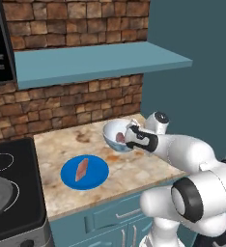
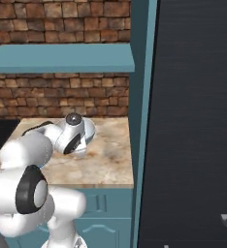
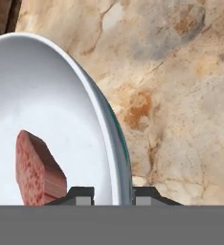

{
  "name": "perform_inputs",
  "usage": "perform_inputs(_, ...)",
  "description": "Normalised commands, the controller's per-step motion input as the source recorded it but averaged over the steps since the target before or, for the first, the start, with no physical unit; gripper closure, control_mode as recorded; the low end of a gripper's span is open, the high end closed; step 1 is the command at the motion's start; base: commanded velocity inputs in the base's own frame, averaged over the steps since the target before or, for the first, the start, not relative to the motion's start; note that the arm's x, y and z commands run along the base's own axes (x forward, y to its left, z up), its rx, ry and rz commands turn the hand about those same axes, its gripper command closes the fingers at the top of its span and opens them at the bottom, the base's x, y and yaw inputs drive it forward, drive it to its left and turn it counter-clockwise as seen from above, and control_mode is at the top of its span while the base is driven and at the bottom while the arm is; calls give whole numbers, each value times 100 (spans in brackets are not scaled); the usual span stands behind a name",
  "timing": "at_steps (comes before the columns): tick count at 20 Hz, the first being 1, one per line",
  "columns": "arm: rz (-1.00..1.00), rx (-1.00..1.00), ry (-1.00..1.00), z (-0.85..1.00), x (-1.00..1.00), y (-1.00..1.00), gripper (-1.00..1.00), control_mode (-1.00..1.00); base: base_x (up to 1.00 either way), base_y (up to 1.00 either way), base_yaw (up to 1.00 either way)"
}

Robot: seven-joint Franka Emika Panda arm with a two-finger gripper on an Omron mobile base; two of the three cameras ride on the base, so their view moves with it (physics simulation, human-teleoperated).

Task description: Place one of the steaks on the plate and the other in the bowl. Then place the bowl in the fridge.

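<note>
Your fingers (image 3: 113, 195) sit closed on the rim of the bowl (image 3: 47, 110), one tip inside, one outside. Expect it to be stiff, glazed and slippery, so it may tilt in that grip. One steak (image 3: 37, 170) lies loose inside; the other rests on the plate (image 1: 99, 174) on the worktop (image 1: 134, 166).

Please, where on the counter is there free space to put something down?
Free: the counter strip between the brick wall and the blue plate, and the patch right of the bowl toward the fridge. Crowded: around the bowl, where the fingers pinch its rim.
</note>
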Motion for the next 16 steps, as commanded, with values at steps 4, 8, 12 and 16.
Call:
perform_inputs(4, -15, 8, 6, 73, -43, -2, 100, -100, 0, 0, 0)
perform_inputs(8, -23, 6, 21, 75, -42, 0, 100, -100, 0, 0, 0)
perform_inputs(12, -18, 10, 28, 63, -61, -15, 100, -100, 0, 0, 0)
perform_inputs(16, 0, 1, -11, 43, -79, -1, 100, -100, 0, 0, 0)
